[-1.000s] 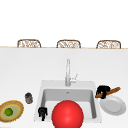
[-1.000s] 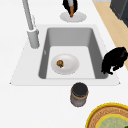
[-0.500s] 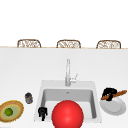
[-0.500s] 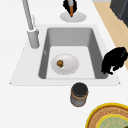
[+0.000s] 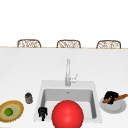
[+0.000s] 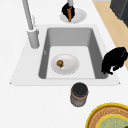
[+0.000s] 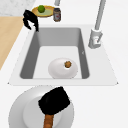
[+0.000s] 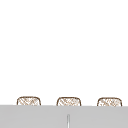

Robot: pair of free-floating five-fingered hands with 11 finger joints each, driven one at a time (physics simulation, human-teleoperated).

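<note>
- Red ball (image 5: 67, 115): nearest thing in the front view, low over the front of the sink (image 5: 96, 100), just right of the left hand's fingers.
- Left hand (image 5: 42, 112): hangs over the sink's front-left corner. Fingers are curled downward and hold nothing.
- Woven dish (image 5: 15, 113): on the surface left of those fingers. It holds one green fruit (image 5: 9, 111).
- Dark jar (image 5: 29, 98): lid on, stands behind and left of the left hand's fingers, contents hidden.
- Right hand (image 5: 110, 96): over the white plate (image 5: 117, 108) right of the sink. Fingers are clamped on one end of a brown stick (image 5: 121, 97), whose free end juts out to their right.
- Step in hand, as judged: the grasp looks made, with the stick at or barely above the plate. Whether it touches is unclear. Any lift calls for a firm hold, since the grip sits off-centre.
- White bowl (image 6: 72, 67): on the sink floor, between the two hands and below them. It holds one small brown lump (image 6: 60, 63).
- Faucet (image 5: 67, 72): behind the sink, beyond both hands.
- Three chair backs (image 5: 68, 44): farthest off.
</note>
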